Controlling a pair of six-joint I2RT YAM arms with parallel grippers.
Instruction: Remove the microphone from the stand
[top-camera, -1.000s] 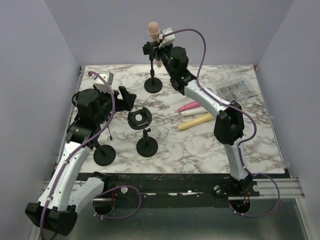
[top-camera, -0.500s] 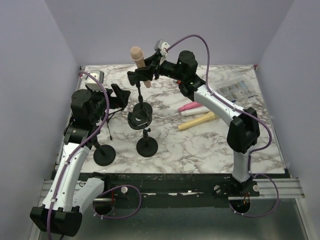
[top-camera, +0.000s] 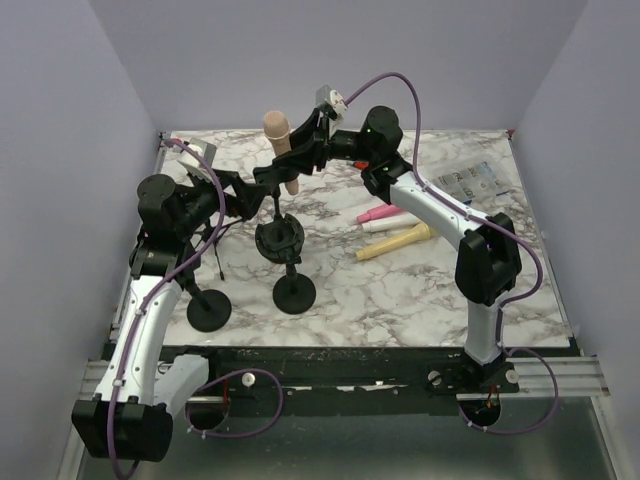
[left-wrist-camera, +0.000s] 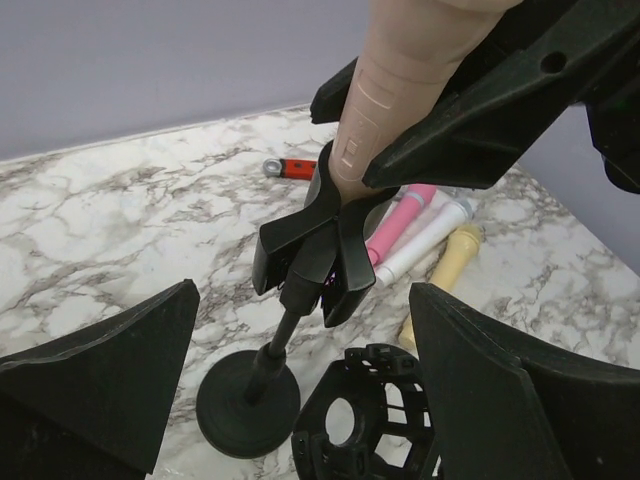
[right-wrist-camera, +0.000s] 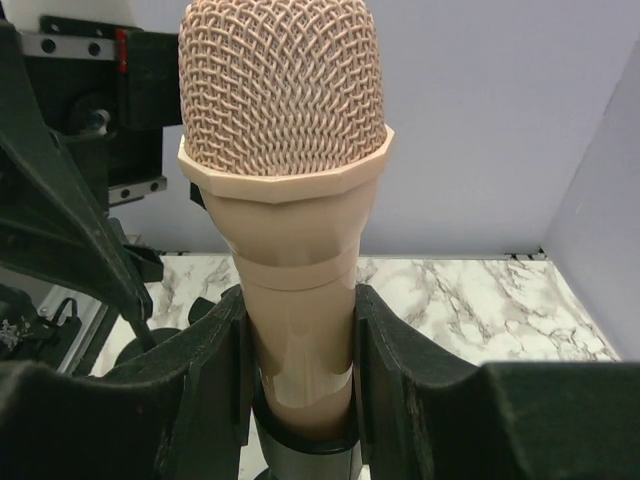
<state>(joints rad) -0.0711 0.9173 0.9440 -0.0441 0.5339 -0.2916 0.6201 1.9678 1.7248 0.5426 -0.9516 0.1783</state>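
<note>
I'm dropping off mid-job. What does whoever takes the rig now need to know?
Right gripper: shut on the microphone, just above the stand's clip.
Left gripper: open, a finger on each side of the stand, touching nothing.
Done: microphone gripped.
Left: microphone sits in the clip; probably clamp the stand, then pull the microphone out.

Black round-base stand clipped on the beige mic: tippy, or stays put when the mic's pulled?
Likely tippy: the black round-base stand leans, its base small. Its clip hugs the beige microphone, so it will probably drag along with the right gripper unless the open left gripper braces it.
</note>
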